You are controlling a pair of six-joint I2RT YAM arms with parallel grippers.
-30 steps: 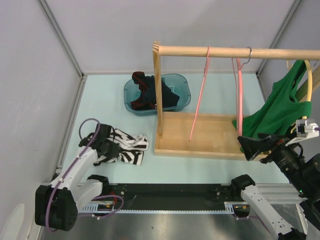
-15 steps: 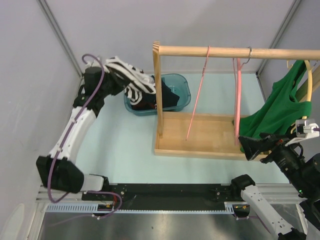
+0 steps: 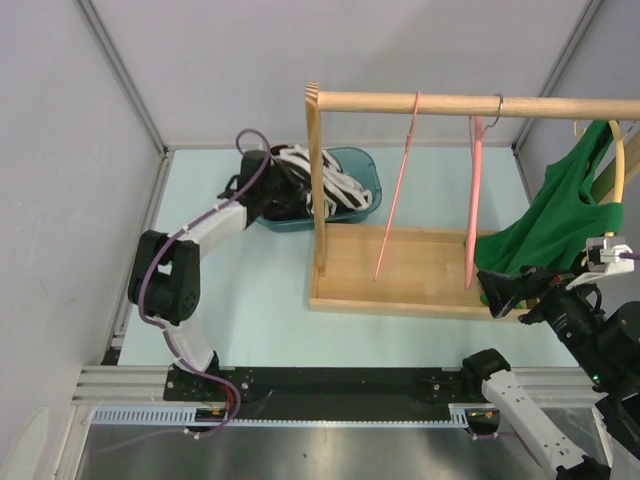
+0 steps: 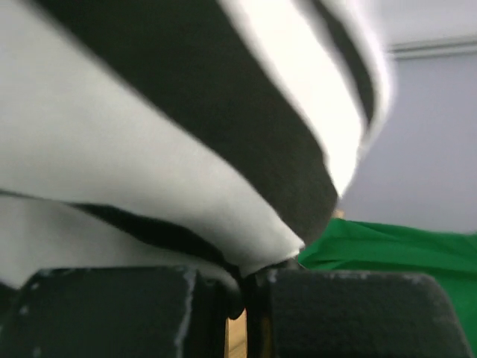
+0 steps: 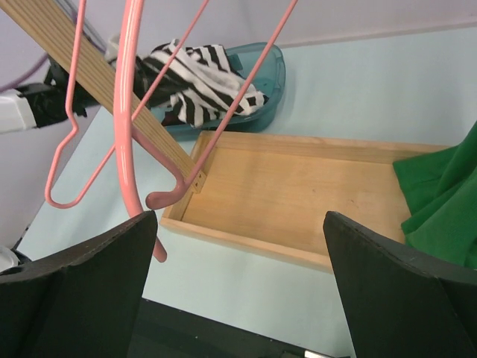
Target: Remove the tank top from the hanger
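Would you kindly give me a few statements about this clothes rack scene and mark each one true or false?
1. The green tank top hangs on a yellow hanger. True.
2. Both pink hangers carry clothes. False: the pink hangers hang bare from the rod.
3. The left gripper is pinching the striped garment over the teal bin. True.
4. The right gripper is clamped on the tank top. False: the right gripper is open and holds nothing.
5. The teal bin sits inside the wooden tray. False: it stands on the table outside the wooden tray.
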